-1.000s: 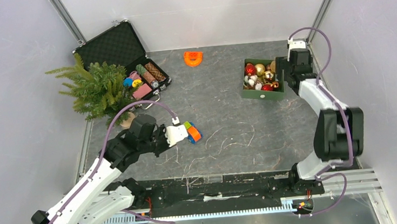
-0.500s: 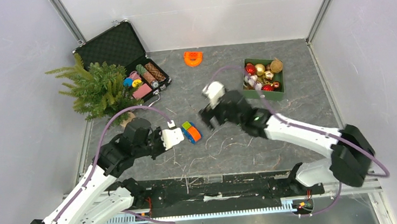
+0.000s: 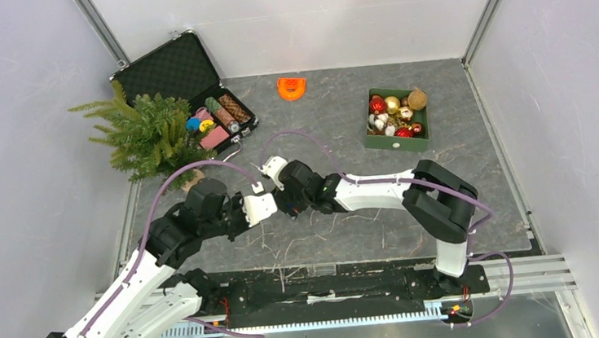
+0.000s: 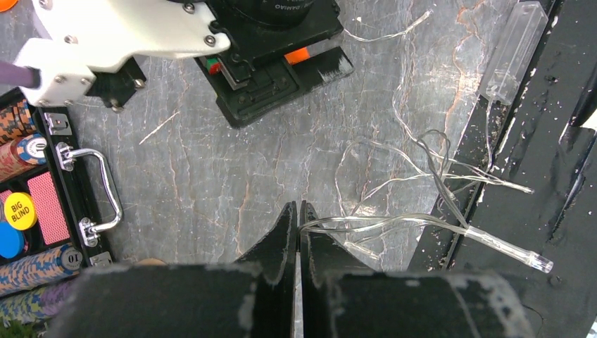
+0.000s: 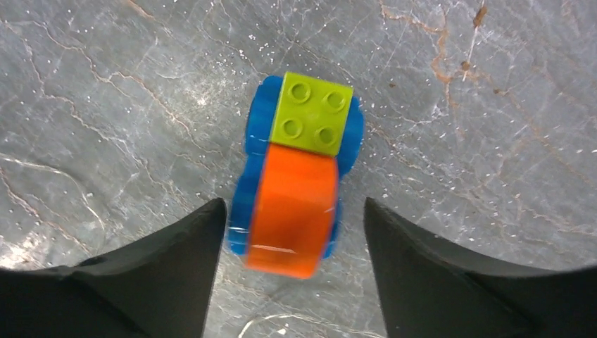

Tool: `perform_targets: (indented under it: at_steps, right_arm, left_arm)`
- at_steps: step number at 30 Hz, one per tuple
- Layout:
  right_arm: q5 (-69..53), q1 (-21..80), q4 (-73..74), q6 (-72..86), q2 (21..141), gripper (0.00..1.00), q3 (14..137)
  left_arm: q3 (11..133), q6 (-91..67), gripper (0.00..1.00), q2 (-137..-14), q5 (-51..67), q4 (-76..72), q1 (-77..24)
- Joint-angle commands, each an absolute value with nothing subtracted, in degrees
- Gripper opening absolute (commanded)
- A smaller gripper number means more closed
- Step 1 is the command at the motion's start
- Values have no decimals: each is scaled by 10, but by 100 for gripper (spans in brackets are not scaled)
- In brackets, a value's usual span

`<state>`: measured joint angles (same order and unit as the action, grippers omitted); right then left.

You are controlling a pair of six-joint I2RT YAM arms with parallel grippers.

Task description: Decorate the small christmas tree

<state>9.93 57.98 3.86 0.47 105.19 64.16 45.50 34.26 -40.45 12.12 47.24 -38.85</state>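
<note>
While the open black briefcase sits at the back left corner of the grey table, its tray holds stacks of poker chips, a red deck of cards and a yellow disc marked BIG BLIND, with its metal handle turned toward the arms. At the back right a green box is filled with red, gold and white baubles. Near the table's front middle the left gripper has its fingers pressed together, pinching a strand of clear wire that loops loosely over the table to its right. Facing it, the right gripper hangs low over a toy block of blue, orange and green, its fingers spread wide with one on each side of the toy; whether either finger touches it I cannot tell. In the overhead view the two grippers nearly meet tip to tip. The small christmas tree stands upright at the far left, just beside the briefcase, its branches reaching over the case's near edge and its wooden stump at the table's edge. It lies well apart from both grippers, behind and to the left of the left one.
</note>
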Motion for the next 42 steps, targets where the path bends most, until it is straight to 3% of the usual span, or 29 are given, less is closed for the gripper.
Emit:
perform_targets:
  at_steps: [1, 3, 5, 10, 17, 21, 26, 32, 33, 34, 37, 38, 42]
  right_arm:
    - [103, 574, 22, 25, 1051, 59, 658]
    - [89, 568, 23, 26, 1037, 33, 648]
    - [59, 553, 22, 34, 1009, 18, 632]
    - [81, 466, 22, 32, 858, 3, 573]
    - [117, 262, 62, 5, 692, 0, 532]
    - [152, 57, 28, 6, 638, 0, 477]
    - [88, -135, -75, 57, 690, 0, 413]
    - [40, -187, -83, 71, 828, 0, 427]
    - [42, -186, -82, 70, 837, 4, 426]
    - [42, -187, -81, 71, 844, 18, 425]
    - [35, -187, -75, 72, 840, 81, 421]
    - [36, -187, -70, 71, 832, 97, 422]
    - [68, -157, -22, 50, 762, 98, 452]
  left_arm:
    - [468, 356, 2, -398, 123, 466, -386]
    - [469, 357, 2, -395, 122, 468, -386]
    - [468, 358, 2, -393, 121, 467, -386]
    - [468, 357, 2, -391, 120, 468, -386]
    - [469, 357, 2, -386, 122, 468, -386]
    - [469, 358, 2, -385, 127, 468, -386]
    - [469, 358, 2, -384, 132, 468, -386]
    - [472, 359, 2, -383, 131, 473, -386]
    - [473, 359, 2, -383, 130, 474, -386]
    - [473, 359, 2, -384, 131, 475, -386]
    - [477, 359, 2, -387, 130, 479, -386]
    - [479, 359, 2, -387, 129, 479, -386]
    - [491, 359, 2, -388, 122, 481, -386]
